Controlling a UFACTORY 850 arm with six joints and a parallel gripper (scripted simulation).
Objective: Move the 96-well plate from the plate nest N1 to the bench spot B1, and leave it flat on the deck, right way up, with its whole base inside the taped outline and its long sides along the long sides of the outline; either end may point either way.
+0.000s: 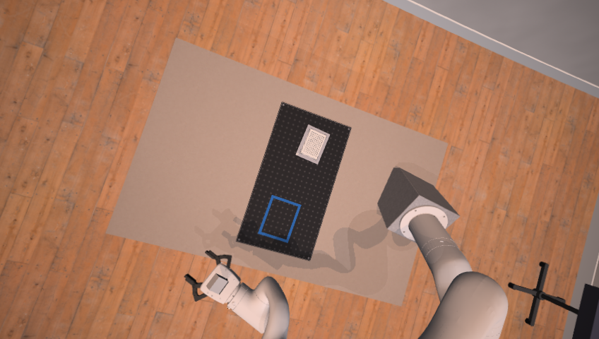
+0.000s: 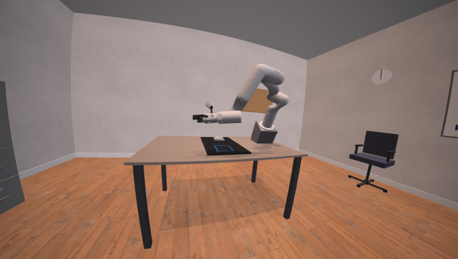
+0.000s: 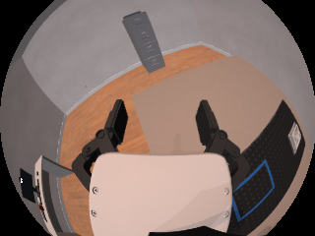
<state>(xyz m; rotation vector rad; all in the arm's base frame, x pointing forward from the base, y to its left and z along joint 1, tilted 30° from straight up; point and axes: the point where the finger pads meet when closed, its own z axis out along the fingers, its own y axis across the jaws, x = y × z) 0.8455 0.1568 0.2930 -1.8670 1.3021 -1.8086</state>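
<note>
Arm hanging high above the table, gripper spread wide and gripping nothing.

The gripper (image 1: 204,270) is pointing out sideways with its 2 fingers standing fully apart, well clear of the black deck (image 1: 268,176) and near the table's (image 1: 176,126) edge in the top view. The 96-well plate (image 1: 313,143) is sitting flat in the plate nest N1 (image 1: 301,147) toward the far end of the deck. The blue taped outline B1 (image 1: 263,214) is lying at the deck's near end, well apart from the plate. The arm's grey pedestal (image 1: 399,188) is standing on the table beside the deck.
</note>
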